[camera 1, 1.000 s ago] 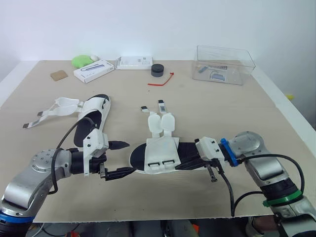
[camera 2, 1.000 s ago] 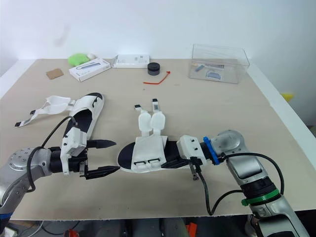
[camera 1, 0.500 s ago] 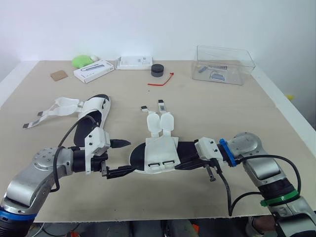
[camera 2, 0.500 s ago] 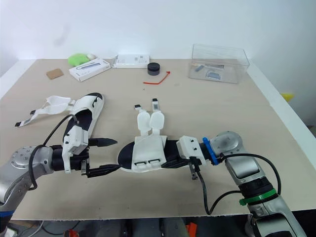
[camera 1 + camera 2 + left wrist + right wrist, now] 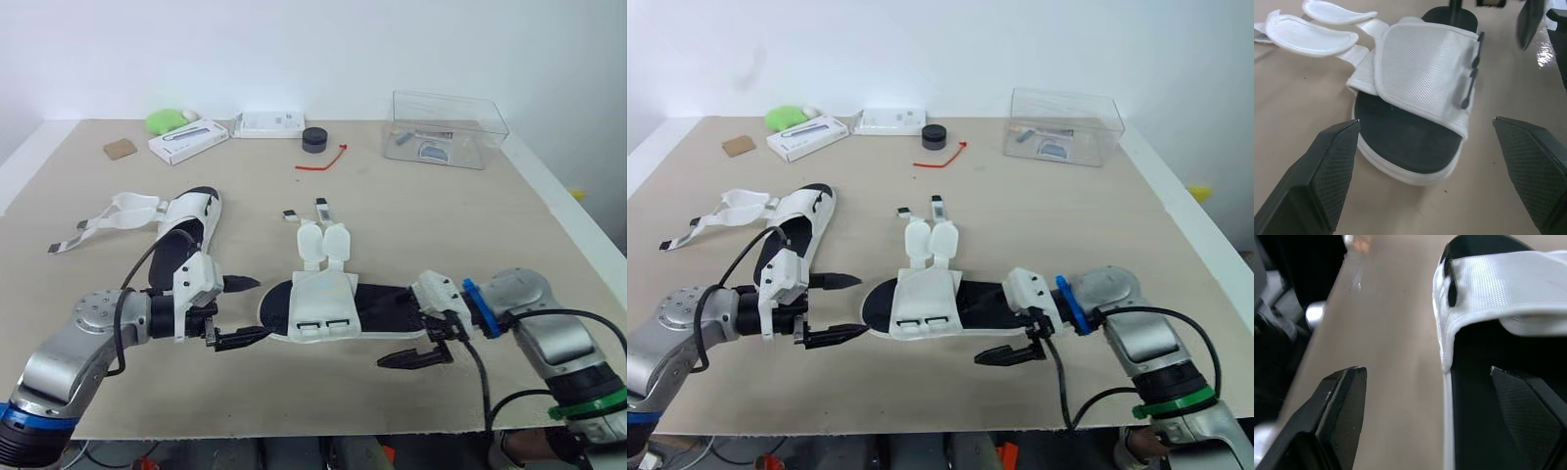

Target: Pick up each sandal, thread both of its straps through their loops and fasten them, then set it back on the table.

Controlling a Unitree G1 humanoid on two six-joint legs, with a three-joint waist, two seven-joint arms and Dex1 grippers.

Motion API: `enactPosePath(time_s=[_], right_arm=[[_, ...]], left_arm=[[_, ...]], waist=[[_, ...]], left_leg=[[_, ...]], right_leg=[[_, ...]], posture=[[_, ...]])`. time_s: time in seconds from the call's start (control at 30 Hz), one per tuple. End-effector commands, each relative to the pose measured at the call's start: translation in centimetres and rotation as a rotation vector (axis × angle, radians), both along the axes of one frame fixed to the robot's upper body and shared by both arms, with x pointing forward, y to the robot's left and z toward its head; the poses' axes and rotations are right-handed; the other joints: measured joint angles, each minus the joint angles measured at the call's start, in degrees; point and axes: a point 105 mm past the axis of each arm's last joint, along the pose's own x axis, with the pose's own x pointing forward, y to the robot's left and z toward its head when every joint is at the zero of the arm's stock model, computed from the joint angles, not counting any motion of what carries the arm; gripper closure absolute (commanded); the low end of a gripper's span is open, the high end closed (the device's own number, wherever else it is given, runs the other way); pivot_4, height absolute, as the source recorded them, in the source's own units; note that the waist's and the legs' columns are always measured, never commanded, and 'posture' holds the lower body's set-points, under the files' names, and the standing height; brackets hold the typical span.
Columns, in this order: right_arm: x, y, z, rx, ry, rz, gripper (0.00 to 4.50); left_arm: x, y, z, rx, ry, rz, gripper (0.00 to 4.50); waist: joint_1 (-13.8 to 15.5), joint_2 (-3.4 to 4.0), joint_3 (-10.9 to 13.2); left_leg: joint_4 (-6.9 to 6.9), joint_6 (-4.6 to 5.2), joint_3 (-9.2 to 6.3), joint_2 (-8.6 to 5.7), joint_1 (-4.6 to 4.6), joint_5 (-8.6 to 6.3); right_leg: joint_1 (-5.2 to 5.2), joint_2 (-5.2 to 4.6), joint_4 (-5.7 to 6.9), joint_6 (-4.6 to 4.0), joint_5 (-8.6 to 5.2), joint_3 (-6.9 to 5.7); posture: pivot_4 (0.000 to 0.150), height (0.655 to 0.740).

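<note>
At the lower right of the frame, the right gripper (image 5: 407, 341) is seen open, with 1 finger over the heel of the middle sandal (image 5: 323, 305) and the other over the table (image 5: 460, 225). At lower left, the left gripper (image 5: 259, 309) is spread open just off the toe. The sandal's 2 straps (image 5: 321, 243) are laid loose up-frame, and the other sandal (image 5: 184, 233) is seen left of centre.

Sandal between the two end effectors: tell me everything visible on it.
The sandal lies flat, sole down, crosswise on the table. It has a black footbed, a white sole rim and a white mesh band with two slot loops on its near edge. Both straps lie unthreaded on the table beyond it. The open left end effector flanks its left end, apart; the open right end effector straddles its near edge.
</note>
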Motion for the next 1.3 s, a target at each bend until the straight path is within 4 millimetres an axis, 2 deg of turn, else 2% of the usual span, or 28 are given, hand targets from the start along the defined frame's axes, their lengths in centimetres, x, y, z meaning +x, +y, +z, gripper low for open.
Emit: enactPosePath(time_s=[0.03, 0.1, 0.2, 0.23, 0.3, 0.33, 0.5, 0.7, 0.87, 1.0, 1.3], right_arm=[[0.4, 0.0, 3.3, 0.11, 0.032, -0.072, 0.0], [1.4, 0.3, 4.4, 0.168, 0.063, -0.147, 0.0], [3.4, 1.0, 6.0, 0.241, 0.12, -0.281, 0.0], [4.2, 1.3, 6.1, 0.239, 0.142, -0.326, 0.0], [5.5, 1.7, 6.2, 0.234, 0.188, -0.407, 0.0], [6.0, 1.8, 6.2, 0.233, 0.208, -0.44, 0.0], [9.0, 2.0, 5.5, 0.23, 0.353, -0.626, 0.0], [10.4, 2.3, 4.2, 0.219, 0.527, -0.707, 0.0], [11.6, 3.6, 3.7, 0.272, 0.69, -0.719, 0.0], [13.2, 4.3, 3.5, 0.319, 0.755, -0.764, 0.0], [16.6, 4.8, 4.4, 0.471, 0.797, -0.874, 0.0]], left_arm=[[0.8, -0.3, 0.7, -0.002, -0.073, -0.017, 0.54], [1.3, -0.5, 0.5, 0.012, -0.087, -0.024, 1.3], [1.7, -0.9, -0.1, 0.051, -0.096, -0.055, 2.74], [1.7, -1.1, -0.4, 0.066, -0.097, -0.073, 3.23], [1.7, -1.3, -0.8, 0.089, -0.097, -0.1, 3.87], [1.7, -1.4, -1.0, 0.097, -0.095, -0.109, 4.42], [1.6, -2.0, -1.8, 0.124, -0.09, -0.146, 4.47], [1.9, -2.3, -1.8, 0.13, -0.101, -0.151, 4.47], [1.9, -2.5, -1.7, 0.128, -0.11, -0.148, 4.47], [1.8, -2.4, -1.9, 0.134, -0.112, -0.144, 4.47], [1.5, -2.0, -2.3, 0.153, -0.11, -0.132, 4.47]], waist=[[0.0, 0.0, 0.0], [-0.1, -0.01, 0.0], [-0.1, -0.01, 0.0], [-0.2, -0.01, 0.0], [-0.1, -0.02, 0.0], [-0.1, -0.02, 0.0], [-0.1, -0.03, 0.0], [-0.1, -0.03, 0.0], [-0.3, -0.02, 0.0], [-0.4, -0.02, 0.0], [-0.4, -0.02, 0.0]], left_leg=[[0.01, 0.0, 0.01, 0.01, 0.01, 0.0], [0.03, -0.03, 0.01, 0.01, 0.03, 0.02], [0.05, -0.09, 0.02, 0.01, 0.04, 0.06], [0.05, -0.1, -0.02, 0.03, 0.05, 0.08], [0.05, -0.12, -0.03, 0.04, 0.02, 0.09], [0.05, -0.12, -0.06, 0.05, 0.02, 0.09], [0.04, -0.09, -0.02, 0.04, -0.14, 0.08], [0.05, 0.06, 0.03, -0.05, -0.23, -0.01], [0.05, 0.09, 0.04, -0.04, -0.26, -0.03], [0.05, 0.08, 0.08, 0.02, -0.22, -0.02], [0.02, 0.1, 0.15, 0.0, -0.25, -0.04]], right_leg=[[0.01, 0.01, 0.0, 0.0, 0.01, 0.02], [0.01, 0.06, 0.0, 0.0, 0.04, 0.03], [0.01, 0.18, 0.01, 0.03, 0.07, 0.1], [0.02, 0.19, 0.01, 0.02, 0.06, 0.14], [0.0, 0.23, 0.04, -0.02, 0.08, 0.22], [0.01, 0.23, 0.04, -0.13, 0.12, 0.19], [-0.1, 0.11, 0.05, -0.13, 0.13, 0.24], [-0.12, -0.05, -0.01, 0.05, 0.07, 0.27], [-0.12, -0.04, -0.07, 0.11, 0.11, 0.28], [-0.13, 0.03, -0.05, 0.1, 0.15, 0.33], [-0.15, 0.0, -0.1, 0.12, 0.16, 0.39]], posture=[[0.15, 0.74], [0.15, 0.74], [0.15, 0.74], [0.15, 0.74], [0.15, 0.74], [0.15, 0.74], [0.15, 0.74], [0.15, 0.74], [0.15, 0.74], [0.15, 0.74], [0.15, 0.74]])
